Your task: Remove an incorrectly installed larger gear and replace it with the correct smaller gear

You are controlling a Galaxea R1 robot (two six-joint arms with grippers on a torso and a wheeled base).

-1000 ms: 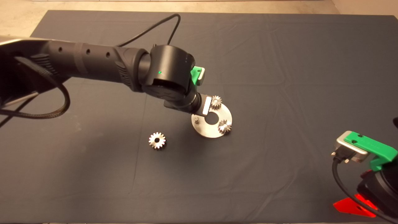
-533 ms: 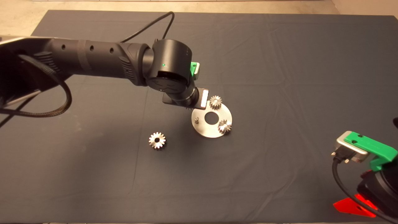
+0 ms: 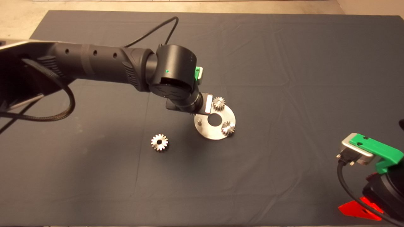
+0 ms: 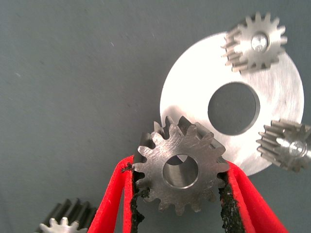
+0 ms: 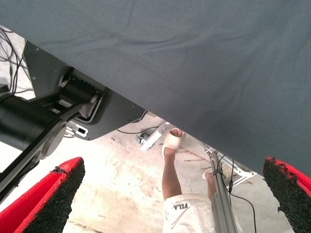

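Left wrist view: left gripper (image 4: 180,194) clamps smaller gear (image 4: 181,171) — overlapping plate (image 4: 194,92) rim

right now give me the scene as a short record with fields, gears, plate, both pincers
left pincer: shut on the smaller gear, held above the round metal plate's edge
bare pin: on the plate, no gear on it
mounted gears: two small ones on the plate, one on the far side, one on the right
larger gear: flat on the dark mat, left of the plate, apart from it
right pincer: open, parked at the mat's lower right edge
also seen: a person's leg on the floor
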